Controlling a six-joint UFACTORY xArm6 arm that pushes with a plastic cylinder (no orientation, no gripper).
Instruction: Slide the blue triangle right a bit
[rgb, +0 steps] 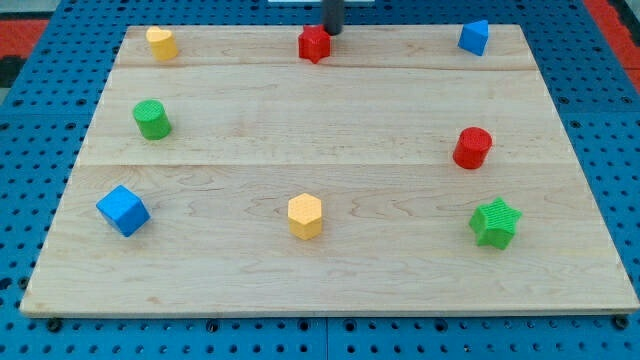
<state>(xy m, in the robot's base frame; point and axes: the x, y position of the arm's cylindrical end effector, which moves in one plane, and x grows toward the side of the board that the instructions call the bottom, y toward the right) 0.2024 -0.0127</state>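
The blue triangle (474, 37) sits near the top right corner of the wooden board (330, 110). My tip (332, 31) is at the top middle of the board, touching or just behind the upper right side of the red star-like block (314, 44). It is far to the left of the blue triangle.
A yellow heart-like block (161, 43) is at top left, a green cylinder (152, 120) at left, a blue cube (123, 210) at bottom left. A yellow hexagon (305, 216) is at bottom middle, a red cylinder (472, 148) at right, a green star (496, 222) at bottom right.
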